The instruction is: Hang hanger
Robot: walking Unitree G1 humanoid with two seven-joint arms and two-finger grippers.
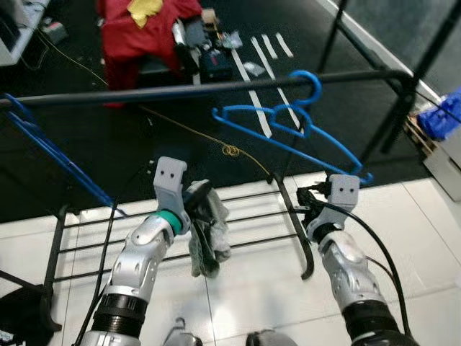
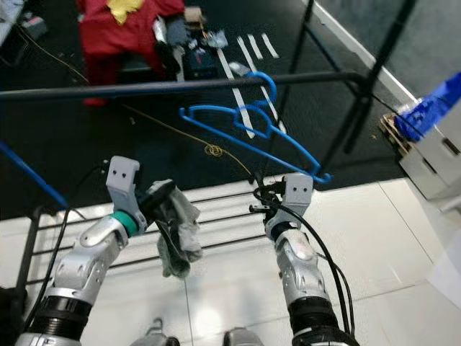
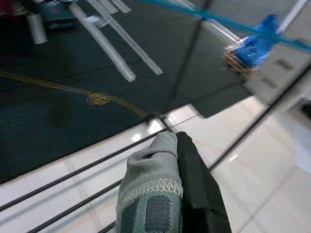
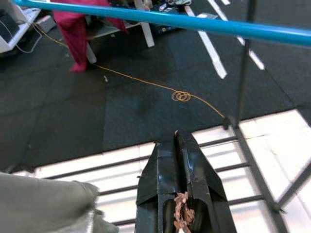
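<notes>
Blue hanger (image 1: 288,122) hangs by its hook on the black rail (image 1: 180,90), near the rail's right end. Left gripper (image 1: 199,196) clamps a grey sock (image 1: 212,231). Right gripper (image 4: 180,145) below the hanger has its fingers pressed together, holding nothing.

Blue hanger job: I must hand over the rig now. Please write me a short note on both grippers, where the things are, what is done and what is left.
Left gripper: shut on a grey sock, held over the rack's low shelf bars.
Right gripper: shut, holding nothing; it is raised just below the lower end of the blue hanger.
The blue hanger has its hook over the black rail and sits tilted. A second blue hanger hangs at the rail's left end.
Done: the hanger appears hung.
Left: check that it sits steady; the sock is still in the left gripper.
</notes>
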